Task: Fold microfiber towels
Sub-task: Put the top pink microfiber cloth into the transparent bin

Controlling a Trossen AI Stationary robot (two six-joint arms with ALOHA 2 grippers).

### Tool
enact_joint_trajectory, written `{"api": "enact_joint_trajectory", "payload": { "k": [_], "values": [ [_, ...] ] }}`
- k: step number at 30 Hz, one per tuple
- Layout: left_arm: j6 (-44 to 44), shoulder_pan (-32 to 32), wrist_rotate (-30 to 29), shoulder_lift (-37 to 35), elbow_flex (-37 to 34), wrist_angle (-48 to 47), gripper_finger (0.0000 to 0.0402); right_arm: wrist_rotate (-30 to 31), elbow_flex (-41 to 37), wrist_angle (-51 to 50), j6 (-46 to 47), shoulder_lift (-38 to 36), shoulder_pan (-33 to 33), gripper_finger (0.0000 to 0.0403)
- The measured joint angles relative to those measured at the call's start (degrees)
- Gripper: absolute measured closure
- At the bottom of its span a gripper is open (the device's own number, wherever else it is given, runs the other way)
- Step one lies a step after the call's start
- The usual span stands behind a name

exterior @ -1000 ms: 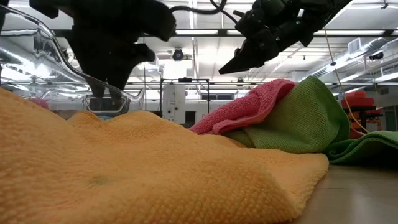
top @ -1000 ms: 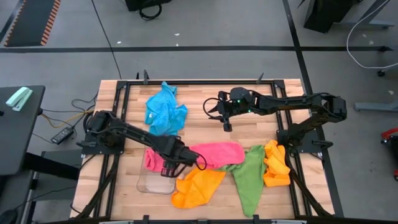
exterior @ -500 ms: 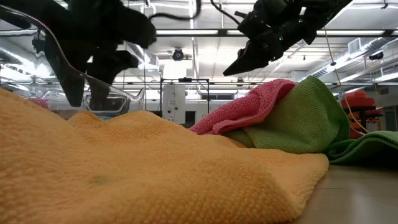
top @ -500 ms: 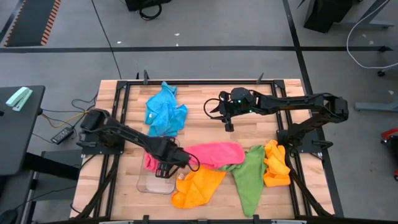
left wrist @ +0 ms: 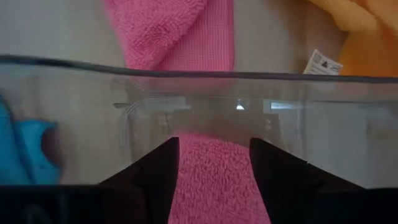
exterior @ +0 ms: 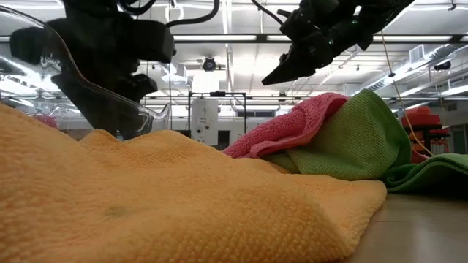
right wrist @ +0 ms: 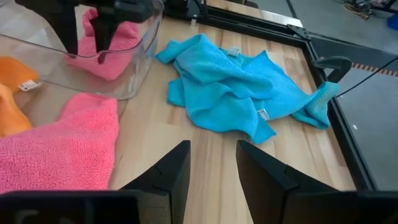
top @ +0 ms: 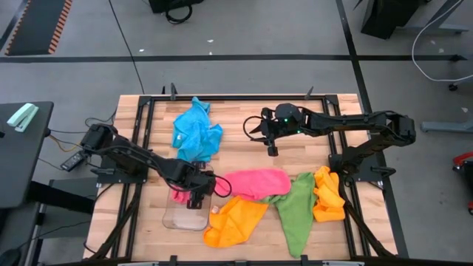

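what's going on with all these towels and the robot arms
The left gripper, open, hangs over the clear plastic tray, where a crumpled pink microfiber towel lies. The right gripper hovers empty over bare wood mid-table. A bigger pink towel, the crumpled blue towel, the orange towels and the green towel lie unfolded.

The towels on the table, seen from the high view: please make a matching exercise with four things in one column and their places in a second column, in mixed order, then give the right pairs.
Things:
1. blue towel
2. pink towel
3. green towel
4. clear plastic tray

Places:
A. near the front edge, under the left gripper
B. between the two orange towels
C. at the far side of the table, left of the right gripper
D. in the middle, bunched up, touching the green one

Pairs: 1-C, 2-D, 3-B, 4-A
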Motion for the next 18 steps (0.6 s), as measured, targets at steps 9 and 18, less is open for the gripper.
{"api": "enact_joint_trajectory", "payload": {
  "k": [9,18],
  "values": [
    [1.70,2.50,2.07,-0.16,-3.50,1.30,0.0180,0.00,-0.02,0.04,-0.15,0.00,0.00,0.0265],
    [3.54,2.11,5.38,0.32,-4.97,2.54,0.0209,0.00,-0.02,-0.04,-0.04,0.02,0.00,0.0265]
  ]
}}
